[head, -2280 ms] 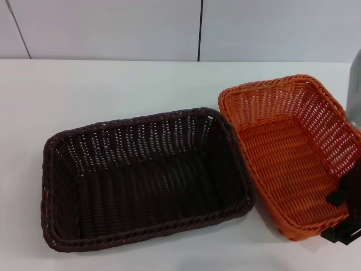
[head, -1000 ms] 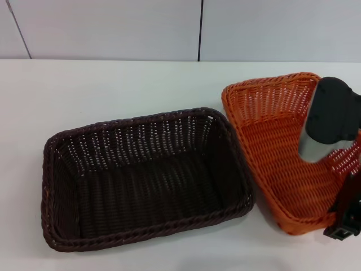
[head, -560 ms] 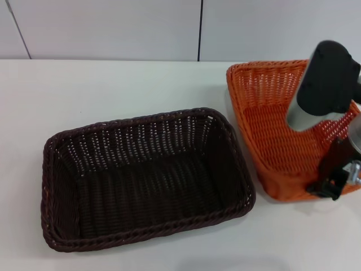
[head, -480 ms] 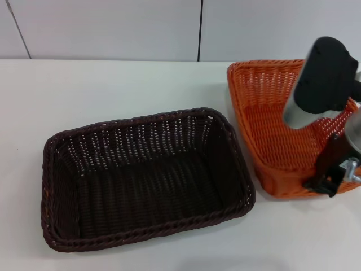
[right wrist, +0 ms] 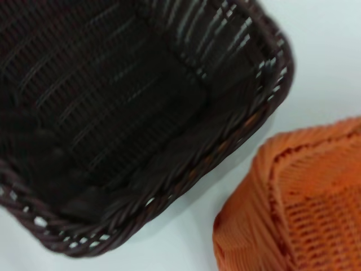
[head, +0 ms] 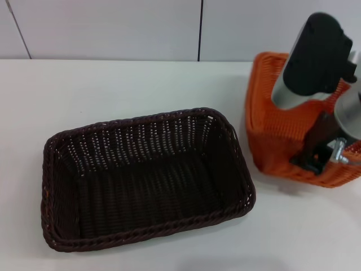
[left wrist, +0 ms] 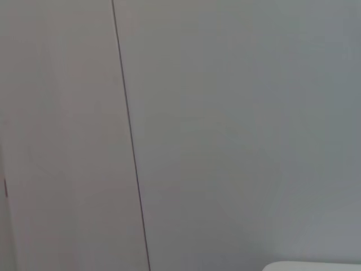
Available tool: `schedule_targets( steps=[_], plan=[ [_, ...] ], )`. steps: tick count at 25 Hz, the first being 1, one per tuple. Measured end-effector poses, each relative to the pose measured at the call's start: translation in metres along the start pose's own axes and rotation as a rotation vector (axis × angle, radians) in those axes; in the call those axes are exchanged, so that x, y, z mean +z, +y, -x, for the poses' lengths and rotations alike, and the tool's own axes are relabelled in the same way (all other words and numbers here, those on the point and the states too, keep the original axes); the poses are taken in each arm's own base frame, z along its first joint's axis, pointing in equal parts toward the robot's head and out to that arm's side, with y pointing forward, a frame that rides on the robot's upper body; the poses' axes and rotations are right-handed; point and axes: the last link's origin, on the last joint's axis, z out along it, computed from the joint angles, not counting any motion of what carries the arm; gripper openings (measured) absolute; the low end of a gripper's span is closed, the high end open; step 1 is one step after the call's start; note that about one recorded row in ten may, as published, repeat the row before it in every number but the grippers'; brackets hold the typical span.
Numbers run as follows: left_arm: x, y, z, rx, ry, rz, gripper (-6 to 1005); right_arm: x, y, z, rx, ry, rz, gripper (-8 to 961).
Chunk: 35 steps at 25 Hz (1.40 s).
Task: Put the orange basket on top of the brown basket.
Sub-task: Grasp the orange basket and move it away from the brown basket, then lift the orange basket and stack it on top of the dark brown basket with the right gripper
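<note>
The orange basket (head: 269,135) hangs tilted at the right, lifted off the white table (head: 113,84), with its outer side wall turned toward the brown basket. My right gripper (head: 315,156) is shut on its near rim, and the arm covers much of its inside. The brown basket (head: 146,180) sits flat and empty on the table at centre left, a small gap away from the orange one. The right wrist view shows a corner of the brown basket (right wrist: 113,113) with the orange basket (right wrist: 299,209) beside it. My left gripper is out of view.
A white panelled wall (head: 113,28) runs along the table's far edge. The left wrist view shows only that wall (left wrist: 225,113) and a bit of table corner (left wrist: 316,266). Bare table lies to the left of and in front of the brown basket.
My right arm came in over the orange basket, took its near rim, and raised it. The basket went from lying flat to slightly tilted and shifted up and right. The brown basket stayed put.
</note>
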Motion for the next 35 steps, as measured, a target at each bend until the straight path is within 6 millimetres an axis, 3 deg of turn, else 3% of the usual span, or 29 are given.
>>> schedule_targets(
  steps=[11,17,22,26,30,35],
  plan=[
    [0.000,-0.001,-0.001,-0.002,0.003,-0.003,794,-0.035,-0.004,0.016,-0.012,-0.098,-0.151,156],
    [0.001,-0.003,-0.001,-0.021,0.004,-0.013,799,-0.047,-0.001,0.040,-0.136,-0.178,-0.225,156],
    [-0.001,-0.009,0.002,-0.083,-0.003,-0.032,799,-0.044,0.028,0.064,-0.496,-0.198,-0.253,156],
    [-0.004,-0.014,0.005,-0.081,-0.011,-0.047,799,-0.049,0.053,0.068,-0.799,-0.222,-0.289,155],
    [-0.006,-0.015,0.007,-0.086,-0.023,-0.051,799,-0.057,0.066,0.062,-1.026,-0.294,-0.298,155],
    [-0.009,-0.012,0.008,-0.101,-0.031,-0.044,799,-0.048,0.078,0.045,-1.250,-0.308,-0.259,155]
  ],
)
